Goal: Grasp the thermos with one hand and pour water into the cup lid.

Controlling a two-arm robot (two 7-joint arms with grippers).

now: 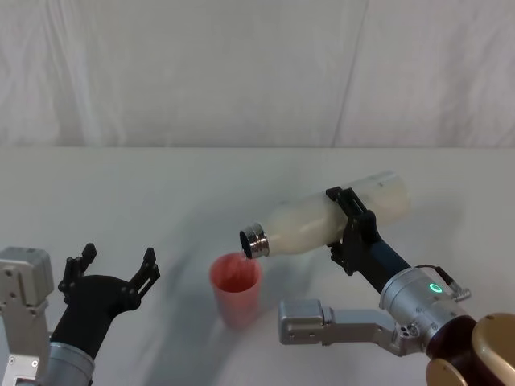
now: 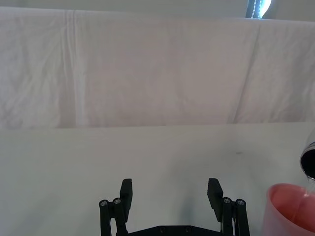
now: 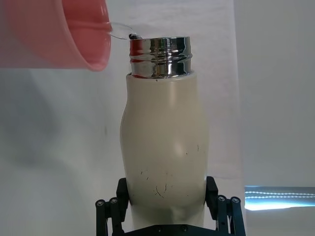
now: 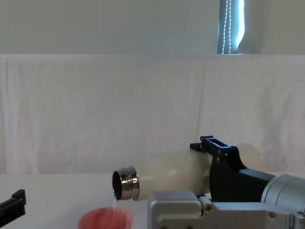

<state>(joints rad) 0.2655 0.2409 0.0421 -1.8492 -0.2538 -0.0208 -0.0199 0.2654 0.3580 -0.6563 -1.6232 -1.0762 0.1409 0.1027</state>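
1. Over the white table, toward the robot's right, the right gripper has its black jaws clamped around the body of the thermos, holding it up in the air and tipped way over, almost lying flat

2. The thermos's chrome threaded neck points toward the robot's left and slightly down, sitting right above the rim of the cup lid; the cream bottom end points off to the right and a bit higher

3. From the chest view you can see a thin thread of water dropping off the lower lip of the neck into the salmon-pink cup lid, which stands upright on the table straight below

4. The right wrist view looks along the bottle: the fingers press on both sides of the lower body, the cream surface has a few small dark scuffs, and a clear tongue of water runs off the chrome mouth toward the pink cup

5. The left gripper sits low on the robot's left side, well apart from the cup lid, jaws spread wide with nothing between them. Its own wrist view shows the two fingers apart over bare table, with the pink cup lid and the dark mouth of the thermos peeking in at the edge

6. White cloth backdrop hangs behind the table, wrinkled in a few vertical folds
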